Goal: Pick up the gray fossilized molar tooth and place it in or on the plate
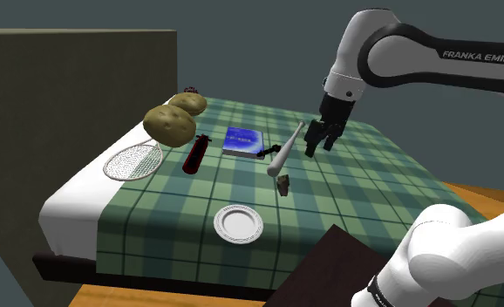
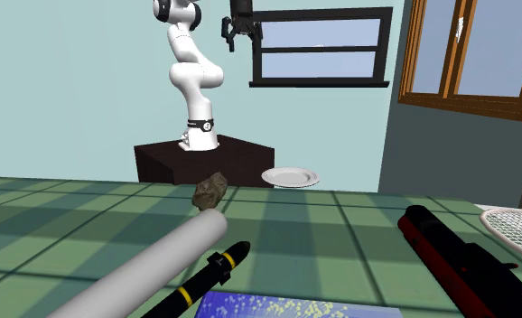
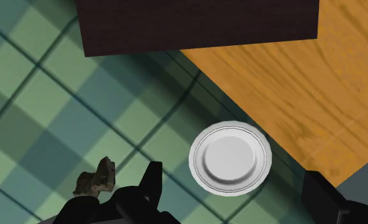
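Shoulder view: the claw (image 1: 322,139) hangs above the bed (image 1: 154,218) with its fingers apart and nothing between them. The gray-brown tooth (image 1: 283,184) stands on the plaid cover near the plate (image 1: 220,225), its long axis roughly upright.
Second exterior view: the tooth (image 2: 210,190) leans, its higher end toward this view's right. The plate (image 2: 290,183) lies beyond it.
Wrist view: the tooth (image 3: 97,180) lies just beside one finger (image 3: 151,184), apparently untouched.
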{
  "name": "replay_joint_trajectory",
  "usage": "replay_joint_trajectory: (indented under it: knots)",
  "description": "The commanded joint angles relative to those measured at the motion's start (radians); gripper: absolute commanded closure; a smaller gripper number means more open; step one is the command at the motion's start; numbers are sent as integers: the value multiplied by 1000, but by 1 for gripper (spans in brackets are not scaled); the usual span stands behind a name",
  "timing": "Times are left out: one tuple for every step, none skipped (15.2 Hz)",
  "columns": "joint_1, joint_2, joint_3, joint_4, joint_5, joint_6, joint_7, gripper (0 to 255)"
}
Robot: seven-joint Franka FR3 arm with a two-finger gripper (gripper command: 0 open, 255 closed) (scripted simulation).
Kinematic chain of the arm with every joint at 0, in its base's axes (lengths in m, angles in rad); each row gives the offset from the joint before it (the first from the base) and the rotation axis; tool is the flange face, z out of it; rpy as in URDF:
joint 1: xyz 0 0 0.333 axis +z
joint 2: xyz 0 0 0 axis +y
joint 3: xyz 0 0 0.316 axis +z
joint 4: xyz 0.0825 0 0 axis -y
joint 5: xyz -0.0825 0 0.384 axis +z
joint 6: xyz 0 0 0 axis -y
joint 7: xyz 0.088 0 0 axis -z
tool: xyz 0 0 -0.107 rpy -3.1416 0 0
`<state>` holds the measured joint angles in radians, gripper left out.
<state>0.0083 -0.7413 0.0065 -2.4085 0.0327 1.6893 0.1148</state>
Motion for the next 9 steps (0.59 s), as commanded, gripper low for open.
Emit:
replay_joint_trajectory:
  knots:
    - [0,0,0,0,0,0,0,0]
    - [-6,30,-8,-2,-7,23,-6,0]
    - [-13,60,-17,-2,-13,46,-13,0]
    - [-19,91,-25,-1,-19,69,-19,0]
    - [-25,123,-33,1,-25,91,-25,0]
    - [-31,156,-41,4,-31,113,-31,0]
    - [-37,189,-49,8,-36,134,-37,0]
    - [-43,223,-57,13,-41,155,-43,0]
    - [-48,258,-65,20,-45,175,-48,0]
